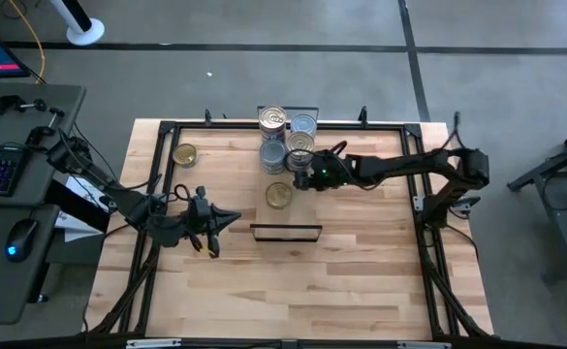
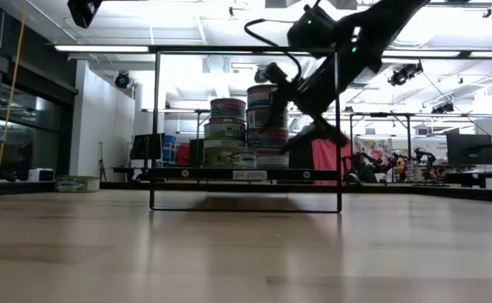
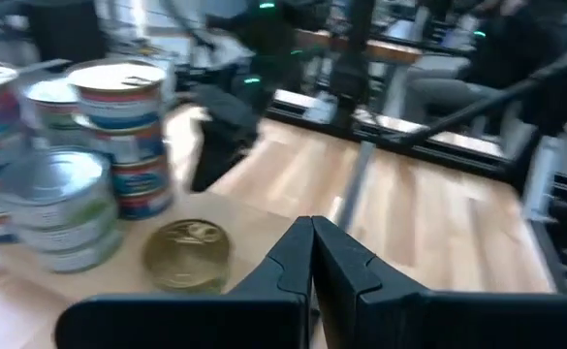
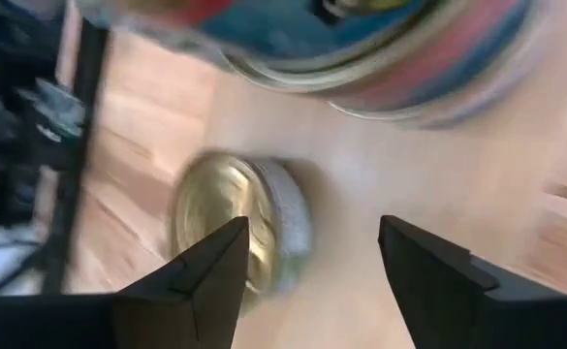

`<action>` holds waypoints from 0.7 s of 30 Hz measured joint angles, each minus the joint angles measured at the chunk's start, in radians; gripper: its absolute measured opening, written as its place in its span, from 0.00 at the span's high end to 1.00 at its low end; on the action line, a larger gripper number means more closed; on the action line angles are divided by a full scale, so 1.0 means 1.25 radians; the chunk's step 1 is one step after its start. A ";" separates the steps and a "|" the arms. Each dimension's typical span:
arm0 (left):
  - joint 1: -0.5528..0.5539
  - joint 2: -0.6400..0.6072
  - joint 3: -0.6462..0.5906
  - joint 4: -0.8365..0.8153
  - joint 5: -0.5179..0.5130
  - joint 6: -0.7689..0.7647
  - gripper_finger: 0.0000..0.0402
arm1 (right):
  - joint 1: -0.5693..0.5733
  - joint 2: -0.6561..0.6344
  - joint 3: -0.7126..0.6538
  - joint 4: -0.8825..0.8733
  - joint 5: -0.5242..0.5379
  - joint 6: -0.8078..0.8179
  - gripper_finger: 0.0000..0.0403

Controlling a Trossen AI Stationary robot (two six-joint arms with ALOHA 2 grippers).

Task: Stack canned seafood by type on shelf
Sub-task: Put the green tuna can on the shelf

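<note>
The shelf (image 1: 295, 215) is a light-wood plank with black wire end frames, standing at the table's middle; in the low view its plank (image 2: 304, 174) sits raised. Stacks of blue- and green-labelled tins (image 1: 288, 141) (image 2: 237, 133) fill its far part. A single gold-topped tin (image 1: 278, 195) (image 4: 227, 233) (image 3: 186, 255) lies flat on the plank just in front of the stacks. My right gripper (image 1: 299, 178) (image 4: 312, 237) (image 2: 313, 133) hangs open above the plank, between the stacks and that gold tin. My left gripper (image 1: 231, 219) (image 3: 312, 233) is shut, left of the shelf.
Another gold-topped tin (image 1: 184, 153) (image 2: 77, 183) lies on the tabletop near the far left corner. A black frame runs around the table's edges (image 1: 157, 194). The near half of the table (image 1: 293, 286) is bare wood. A desk with keyboard and mouse (image 1: 2, 194) stands to the left.
</note>
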State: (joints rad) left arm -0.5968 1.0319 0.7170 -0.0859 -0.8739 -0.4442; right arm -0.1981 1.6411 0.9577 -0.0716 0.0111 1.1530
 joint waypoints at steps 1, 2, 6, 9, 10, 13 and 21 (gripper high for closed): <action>0.002 0.000 0.000 -0.004 -0.022 -0.007 1.00 | 0.000 -0.012 0.005 -0.039 0.001 -0.022 0.45; 0.007 0.000 0.000 -0.005 -0.047 -0.019 1.00 | 0.001 -0.028 0.009 -0.074 0.001 -0.045 0.45; 0.074 0.004 0.001 -0.061 -0.052 -0.092 1.00 | 0.013 -0.109 0.009 -0.192 0.006 -0.129 0.45; 0.166 0.029 0.001 -0.125 0.085 -0.135 1.00 | 0.026 -0.187 0.009 -0.311 0.025 -0.185 0.50; 0.197 0.044 0.001 -0.149 0.131 -0.136 1.00 | 0.032 -0.217 0.009 -0.361 0.038 -0.199 0.53; 0.277 0.103 0.000 -0.175 0.204 -0.081 1.00 | 0.055 -0.304 0.009 -0.529 0.094 -0.220 0.70; 0.449 0.276 0.000 -0.049 0.541 0.186 1.00 | 0.165 -0.469 0.009 -0.807 0.188 -0.100 0.96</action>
State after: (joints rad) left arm -0.0356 1.3768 0.7175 -0.1476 -0.1977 -0.2120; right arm 0.0083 1.0546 0.9684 -1.0803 0.2458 1.0278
